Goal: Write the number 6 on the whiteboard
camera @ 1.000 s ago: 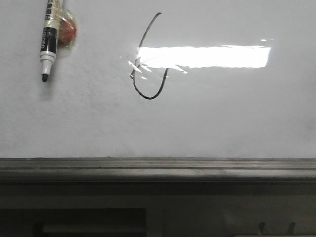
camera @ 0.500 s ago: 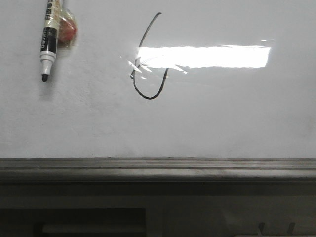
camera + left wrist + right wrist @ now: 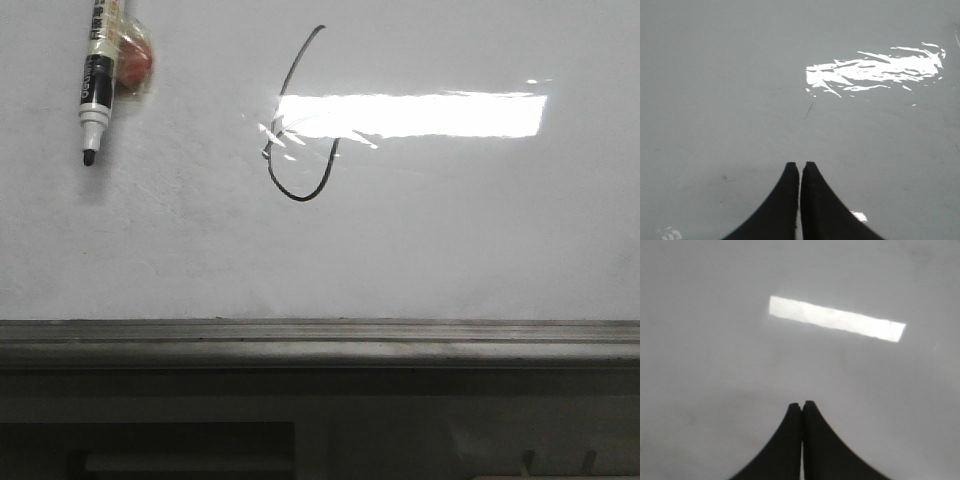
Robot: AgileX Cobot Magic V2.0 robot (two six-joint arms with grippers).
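Note:
The whiteboard (image 3: 450, 250) fills the front view, with a bright glare (image 3: 420, 114) across it. On it is the number 6 (image 3: 298, 199), a thin black slanted stroke with a rounded hook, partly washed out by the glare. A black-and-white marker (image 3: 97, 80) reaches in from the top left, tip down, with a red lump taped to it; what holds it is out of view. My left gripper (image 3: 800, 165) is shut and empty over a glossy white surface (image 3: 740, 75). My right gripper (image 3: 801, 403) is shut and empty over a similar surface (image 3: 715, 365).
A dull grey ledge (image 3: 320, 345) runs along the board's lower edge, with dark furniture below it. A short thin dark mark (image 3: 809, 111) and a ragged glare (image 3: 875, 67) lie beyond the left fingers. A rectangular glare (image 3: 835, 317) lies beyond the right fingers.
The marker at the top left has not moved. The drawn line is unchanged.

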